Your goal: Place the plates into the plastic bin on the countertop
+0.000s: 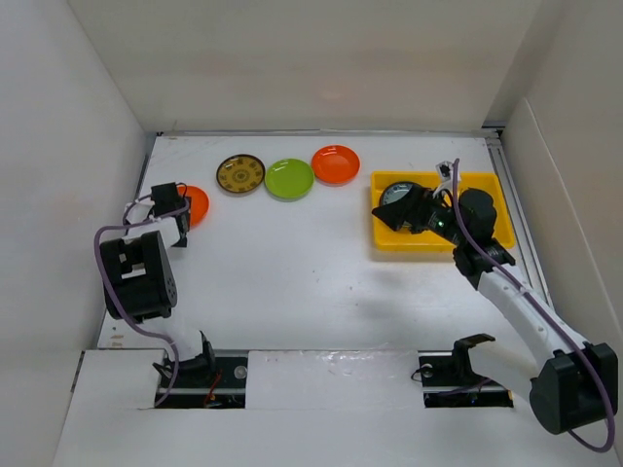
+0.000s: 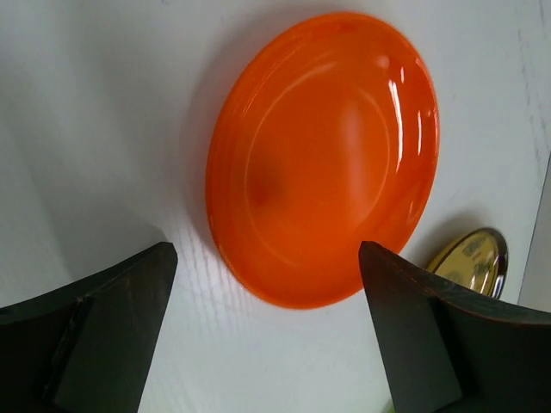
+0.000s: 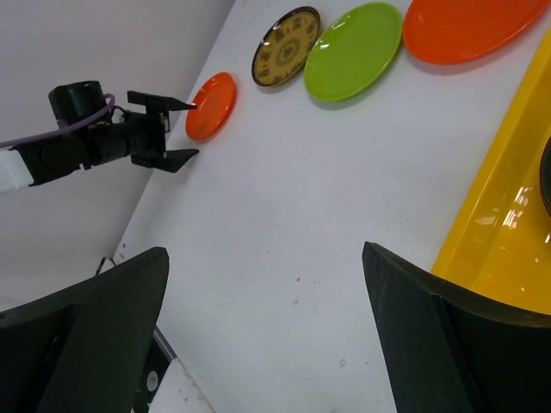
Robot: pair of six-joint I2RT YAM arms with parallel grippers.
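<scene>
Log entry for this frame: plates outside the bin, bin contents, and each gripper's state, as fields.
plates on countertop: four; near orange plate, gold-patterned plate, lime green plate, far orange plate
yellow bin: holds dark plates, count hidden by right arm
left gripper: open, at the near orange plate
right gripper: open, empty, by the bin's edge

Two orange plates (image 1: 336,164) (image 1: 197,203), one green (image 1: 289,179), one gold-patterned (image 1: 240,174), one bin (image 1: 428,243)

Left fingers (image 2: 95,335), right fingers (image 3: 86,335) spread.

Plain white walls (image 1: 292,58) enclose the white countertop (image 1: 292,272).
</scene>
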